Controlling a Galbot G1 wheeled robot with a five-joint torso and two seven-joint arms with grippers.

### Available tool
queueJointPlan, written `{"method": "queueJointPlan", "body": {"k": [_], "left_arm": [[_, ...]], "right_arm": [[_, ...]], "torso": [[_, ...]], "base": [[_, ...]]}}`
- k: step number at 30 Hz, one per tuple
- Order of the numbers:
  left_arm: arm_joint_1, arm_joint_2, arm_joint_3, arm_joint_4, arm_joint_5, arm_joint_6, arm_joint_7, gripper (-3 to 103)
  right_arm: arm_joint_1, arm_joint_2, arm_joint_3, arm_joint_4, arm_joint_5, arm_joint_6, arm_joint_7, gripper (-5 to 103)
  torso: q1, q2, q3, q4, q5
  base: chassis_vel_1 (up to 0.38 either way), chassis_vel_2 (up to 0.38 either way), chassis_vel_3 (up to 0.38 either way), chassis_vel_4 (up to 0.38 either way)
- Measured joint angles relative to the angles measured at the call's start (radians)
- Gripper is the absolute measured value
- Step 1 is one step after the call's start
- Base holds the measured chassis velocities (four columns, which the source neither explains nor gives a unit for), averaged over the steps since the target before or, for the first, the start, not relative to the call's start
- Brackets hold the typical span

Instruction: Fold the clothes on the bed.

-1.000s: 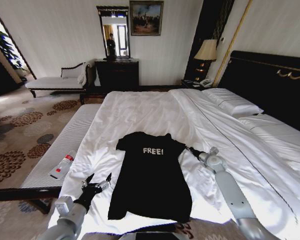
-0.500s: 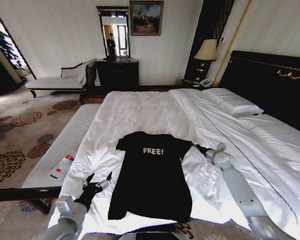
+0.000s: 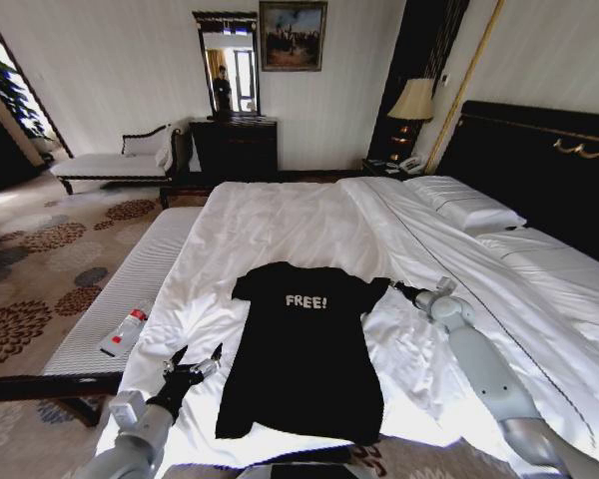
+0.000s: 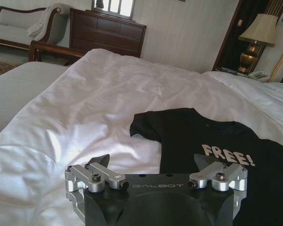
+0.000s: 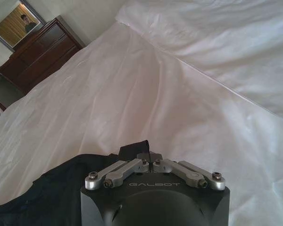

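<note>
Black short-sleeved soft-fabric T-shirt with white "FREE!" lettering (image 3: 301, 349) lies spread flat, chest side up, on the near part of the large bed with rumpled white duvet (image 3: 309, 225), collar toward the far end and hem toward the robot. Right gripper (image 3: 391, 286) is extended low over the bedding at the shirt's right sleeve; in the right wrist view (image 5: 150, 157) its two metal fingers (image 5: 127, 166) are drawn together, tips meeting, pinched on the dark edge of the sleeve fabric, a small fold of which stands up just ahead of the tips. Left gripper (image 3: 198, 359) sits low at the near left corner of the bedding, just beside the shirt's left hem and apart from it; in the left wrist view (image 4: 155, 165) its fingers (image 4: 100, 162) stand wide apart with nothing between them, white duvet under one side and the black fabric with the lettering ahead of the other. White pillows (image 3: 466, 205) rest at the right against the tall dark headboard with gold trim (image 3: 549, 170). Long pale striped-cushion bench (image 3: 120, 289) runs along the bed's left side, carrying a small white and red bottle-like object (image 3: 126, 331)
</note>
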Motion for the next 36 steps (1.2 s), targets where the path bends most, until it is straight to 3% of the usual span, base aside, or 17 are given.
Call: {"method": "queueJointPlan", "body": {"k": [24,36], "left_arm": [[-0.003,-0.017,0.016,0.004,0.004,-0.001,0.001,100],[0.022,-0.03,-0.004,-0.019,0.017,-0.002,-0.001,100]], "right_arm": [[-0.09,-0.027,0.083,0.081,0.053,0.001,0.023,0],[-0.081,-0.001,-0.041,0.28,0.027,0.001,0.05,0]], "torso": [[0.0,0.0,0.0,-0.0002,-0.0003],[0.0,0.0,0.0,0.0003,-0.0004]], "base": [[0.0,0.0,0.0,0.0],[0.0,0.0,0.0,0.0]]}}
